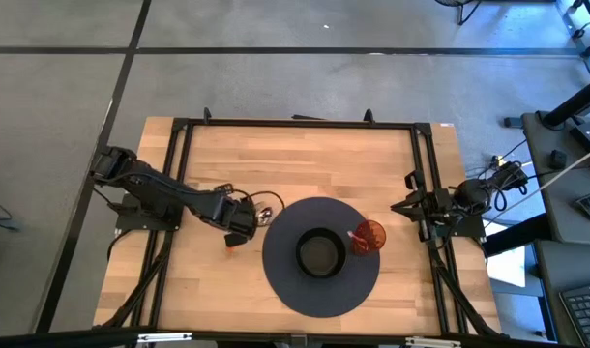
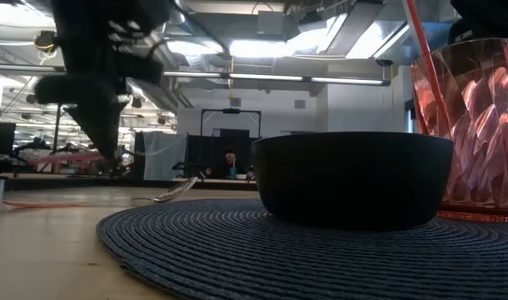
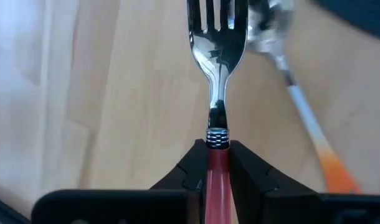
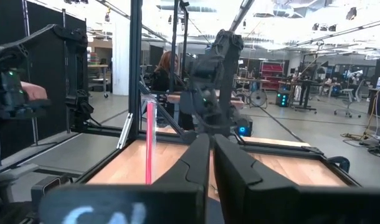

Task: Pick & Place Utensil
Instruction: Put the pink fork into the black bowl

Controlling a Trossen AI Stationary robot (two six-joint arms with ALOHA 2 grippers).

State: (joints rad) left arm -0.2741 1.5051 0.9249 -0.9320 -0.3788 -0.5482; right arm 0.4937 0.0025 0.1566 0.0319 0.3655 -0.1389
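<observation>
Left end effector (image 3: pixel 218 163) clamped on fork (image 3: pixel 218 56) at red handle, just behind the metal collar, low over worktop (image 1: pixel 276 155) left of round mat (image 1: pixel 280 275). Fork: light, stiff; polished metal neck probably slippery, so plastic handle the better hold. A second utensil (image 3: pixel 296 93) lying just beside it. Bowl (image 1: pixel 321 253) at mat's centre, red cup (image 1: pixel 369 236) at its right. Right end effector (image 4: pixel 210 149) closed, empty, parked at the right edge.

The left gripper (image 1: pixel 245 224) is reaching low over the table, fingers pinching closed. The right gripper (image 4: pixel 210 163) is resting folded at the table's edge, fingers together.
</observation>
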